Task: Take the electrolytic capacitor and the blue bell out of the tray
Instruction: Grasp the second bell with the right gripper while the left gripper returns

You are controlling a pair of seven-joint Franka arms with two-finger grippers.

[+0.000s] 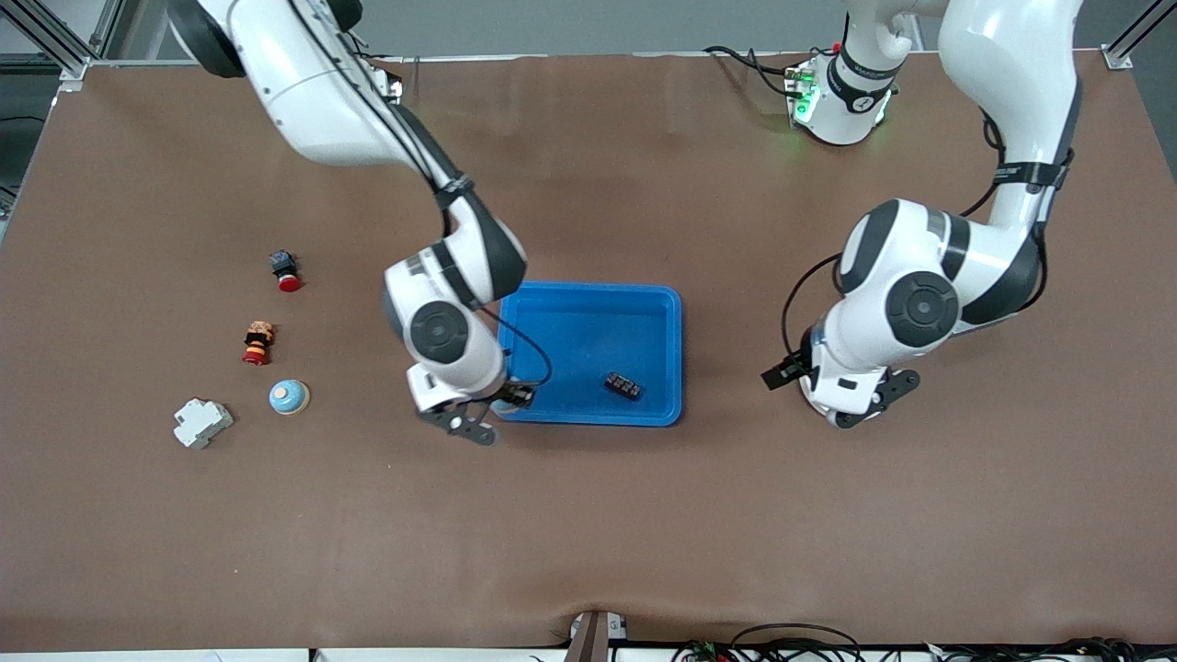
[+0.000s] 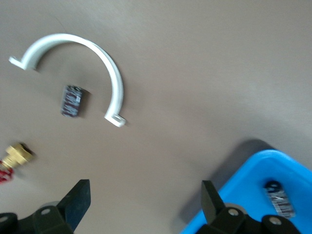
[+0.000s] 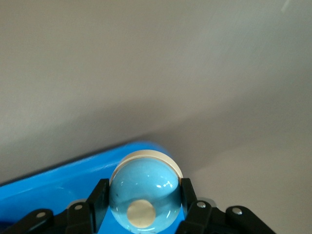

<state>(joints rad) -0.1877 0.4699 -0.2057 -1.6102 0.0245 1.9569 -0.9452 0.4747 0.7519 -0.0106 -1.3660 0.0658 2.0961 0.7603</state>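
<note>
Your right gripper (image 3: 144, 207) pinches the translucent blue domed bell (image 3: 144, 190) over the corner of the shallow bright-blue plastic tray (image 1: 667, 354) toward the right arm's end. Your left gripper (image 2: 144, 197) moves beside the tray, fingers spread wide, empty.

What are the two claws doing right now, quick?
Left gripper: open, holding nothing, over the table beside the tray.
Right gripper: closed on the blue bell, at the tray's corner.

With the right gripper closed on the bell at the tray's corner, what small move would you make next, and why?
Probably carry it out to the table. The right gripper is shut on the blue bell, already lifted above the tray rim, so it likely has the height to carry it out.
</note>
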